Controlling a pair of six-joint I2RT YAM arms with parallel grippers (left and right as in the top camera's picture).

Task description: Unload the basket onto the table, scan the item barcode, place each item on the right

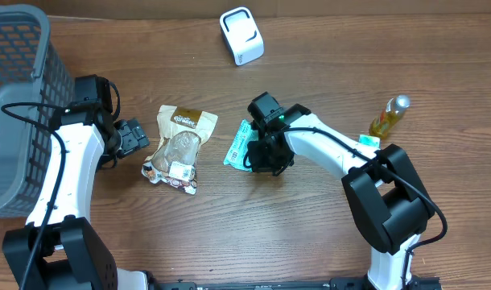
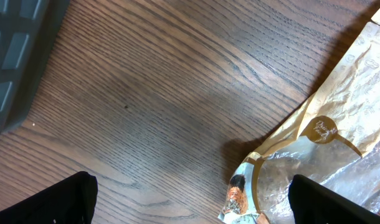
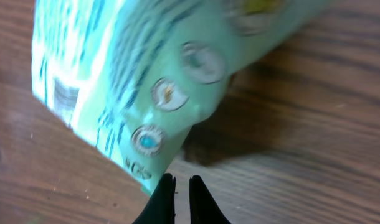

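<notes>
Pick step. Right tool [image 3: 179,186] pinched narrow at the corner of the green packet [image 1: 239,145], mid-worktop [image 1: 310,242]; grip unconfirmed. Left tool [image 1: 133,135] wide, idle beside the brown bag [image 1: 179,141]. Next: lift the packet and face it to the white scanner [image 1: 241,35].

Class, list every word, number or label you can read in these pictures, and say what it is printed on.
No text reads clearly.
Brown bag: dark top label and white sticker, too small.
Same bag, round logo in script: illegible.
Green packet: print, round badges and a barcode-like block, all blurred.
</notes>
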